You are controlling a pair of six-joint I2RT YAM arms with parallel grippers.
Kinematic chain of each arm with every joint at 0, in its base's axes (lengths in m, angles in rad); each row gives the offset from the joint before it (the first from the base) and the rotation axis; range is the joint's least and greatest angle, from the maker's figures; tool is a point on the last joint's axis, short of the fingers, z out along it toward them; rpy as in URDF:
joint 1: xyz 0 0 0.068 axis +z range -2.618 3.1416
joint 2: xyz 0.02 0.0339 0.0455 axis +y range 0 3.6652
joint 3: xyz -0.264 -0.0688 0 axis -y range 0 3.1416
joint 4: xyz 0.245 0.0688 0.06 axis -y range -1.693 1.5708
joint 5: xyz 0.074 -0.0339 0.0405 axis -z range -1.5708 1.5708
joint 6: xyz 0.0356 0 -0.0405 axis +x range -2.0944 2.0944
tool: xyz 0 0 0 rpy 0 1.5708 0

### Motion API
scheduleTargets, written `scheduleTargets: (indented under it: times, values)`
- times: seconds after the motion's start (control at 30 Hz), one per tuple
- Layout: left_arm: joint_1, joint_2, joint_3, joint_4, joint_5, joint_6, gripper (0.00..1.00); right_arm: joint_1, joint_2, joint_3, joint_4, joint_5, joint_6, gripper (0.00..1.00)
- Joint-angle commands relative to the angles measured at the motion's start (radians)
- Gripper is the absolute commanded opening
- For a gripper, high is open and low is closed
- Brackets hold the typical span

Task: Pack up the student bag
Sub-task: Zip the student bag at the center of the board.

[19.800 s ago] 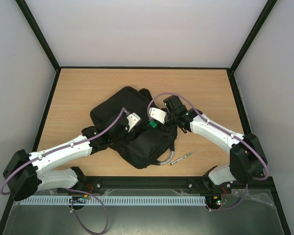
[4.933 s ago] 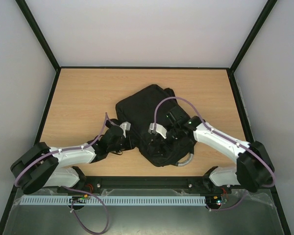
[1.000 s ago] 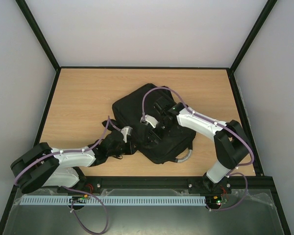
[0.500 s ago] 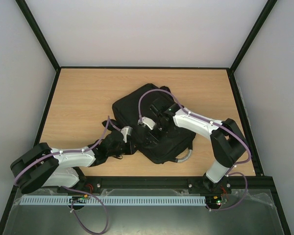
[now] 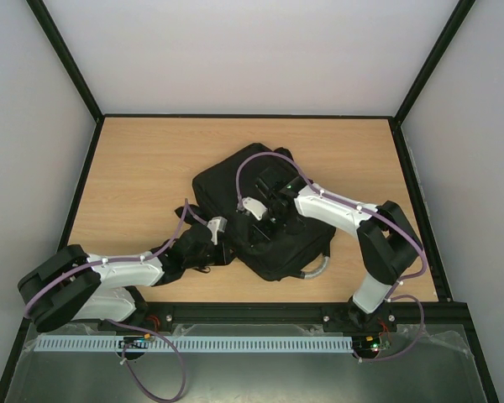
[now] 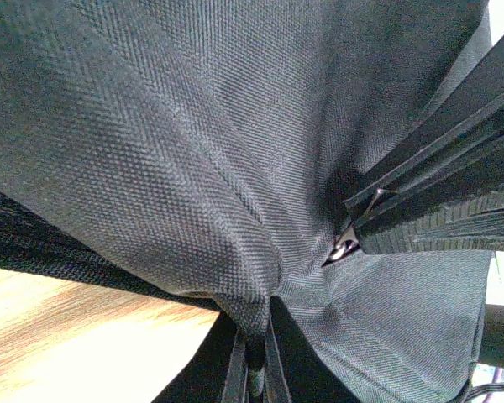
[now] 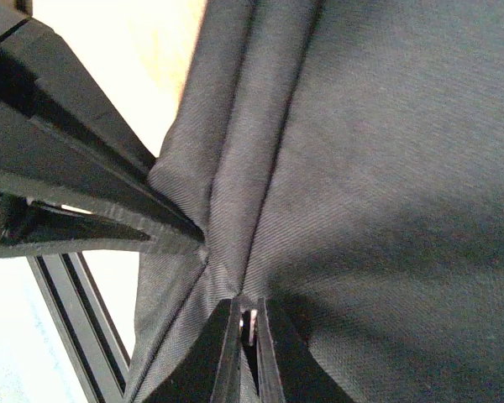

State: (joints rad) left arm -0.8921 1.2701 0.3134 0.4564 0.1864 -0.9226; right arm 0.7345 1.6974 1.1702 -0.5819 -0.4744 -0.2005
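The student bag [image 5: 260, 189], a large black fabric backpack, lies in the middle of the table with its grey loop handle [image 5: 317, 269] toward the near edge. My left gripper [image 5: 228, 247] is at the bag's left near side. In the left wrist view it [image 6: 256, 369] is shut on a pinched fold of the bag's fabric [image 6: 151, 151]. My right gripper [image 5: 259, 228] is pressed down on top of the bag. In the right wrist view it [image 7: 248, 336] is shut at a seam of the bag [image 7: 378, 168], with a small bright metal tab between the fingers.
The right gripper's black fingers with a metal zip pull show beside the left grip, and the left gripper's fingers show left of the right grip. Wooden table [image 5: 143, 168] surrounds the bag. A black frame rail [image 5: 252, 312] runs along the near edge.
My right gripper has gone from open to shut on the bag's seam, and its arm has shifted slightly left. The left gripper has stayed shut on the fabric but has moved lower and turned.
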Motion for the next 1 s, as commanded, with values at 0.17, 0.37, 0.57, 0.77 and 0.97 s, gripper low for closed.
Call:
scheduleTargets:
  times: [0.17,0.37,0.57,0.77,0.97]
  values:
    - [-0.004,-0.023,-0.002,0.017,-0.03,0.025,0.02,0.006,-0.056,-0.017,0.006,0.11,0.024,0.01]
    - [-0.003,-0.049,-0.012,-0.009,-0.052,0.027,0.02,-0.009,-0.126,-0.059,0.019,0.168,0.024,0.01]
    - [-0.003,-0.062,-0.02,-0.022,-0.065,0.028,0.02,-0.096,-0.184,-0.084,0.023,0.182,0.036,0.01]
    - [-0.003,-0.063,-0.024,-0.023,-0.065,0.027,0.02,-0.185,-0.237,-0.114,0.023,0.178,0.035,0.01]
    - [-0.004,-0.073,-0.025,-0.038,-0.069,0.031,0.02,-0.277,-0.275,-0.138,0.017,0.174,0.019,0.01]
